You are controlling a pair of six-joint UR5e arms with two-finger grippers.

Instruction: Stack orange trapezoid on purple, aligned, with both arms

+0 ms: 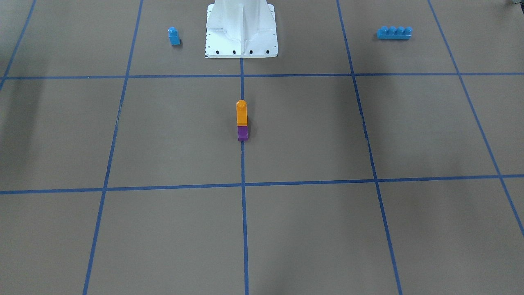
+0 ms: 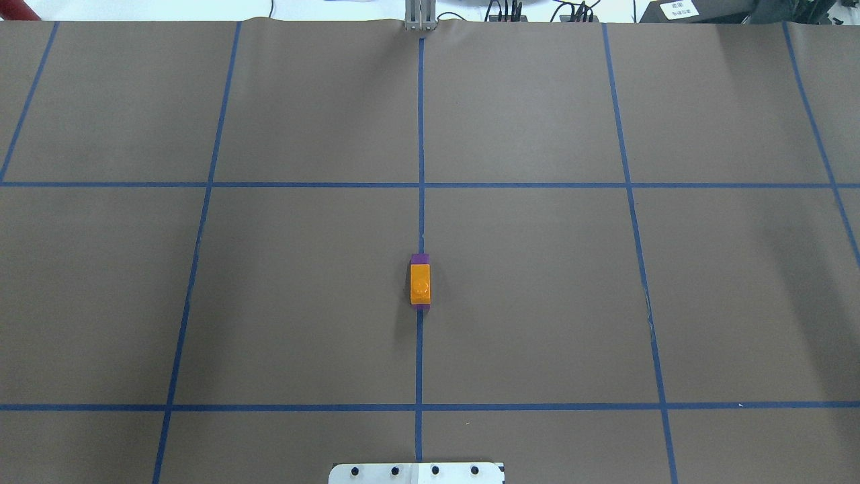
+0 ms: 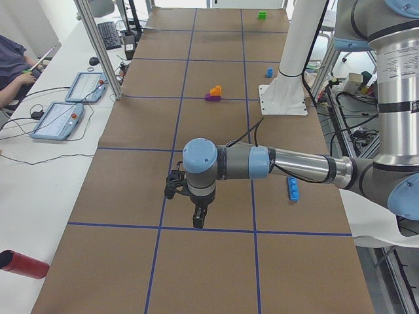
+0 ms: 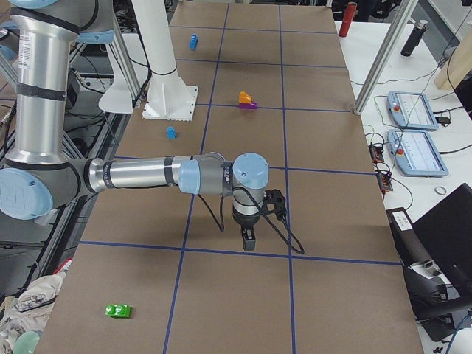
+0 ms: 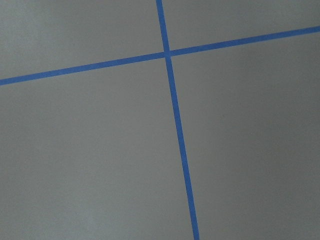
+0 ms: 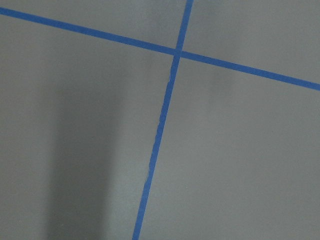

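orange [image 2: 420, 282] is sitting on purple [image 2: 420, 258] lengthwise along the centre tape [image 2: 418, 370], left arm [image 3: 275, 162] and right arm [image 4: 147, 175] hanging equally well apart, jaws' opening impossible to tell.

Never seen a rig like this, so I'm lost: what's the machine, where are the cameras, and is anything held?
Two grey robot arms and a white pedestal, at a taped brown table. Two cameras look down on it, two look along it from its ends, two ride the wrists and show only tape. Mid-table, the orange trapezoid sits on the purple brick; a small blue brick and a long blue brick flank the pedestal. The left gripper and right gripper hang far from the stack, seemingly empty.
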